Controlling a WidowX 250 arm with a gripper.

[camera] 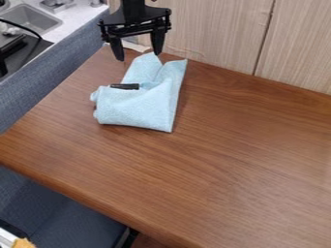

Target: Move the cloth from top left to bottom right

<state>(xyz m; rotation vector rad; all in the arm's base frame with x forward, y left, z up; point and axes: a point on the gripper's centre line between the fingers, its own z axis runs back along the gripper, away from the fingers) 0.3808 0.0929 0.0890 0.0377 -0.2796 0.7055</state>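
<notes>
The black gripper [138,54] hangs at the top of the camera view, left of centre, over the table's back edge. Its two fingers are spread wide with nothing between them. Just below and slightly right of it, a light blue cloth [137,107] lies crumpled and folded on the upper left of the brown wooden table [233,164]. Two pointed corners of the cloth stick up toward the back edge. A small black object [125,86] rests on the cloth's upper left part.
Pale wooden panels [217,31] stand along the table's back edge. A grey sink [31,20] in a light counter is at the top left, with a black item and cable beside it. A dark blue seat [61,213] is below the table's front left edge.
</notes>
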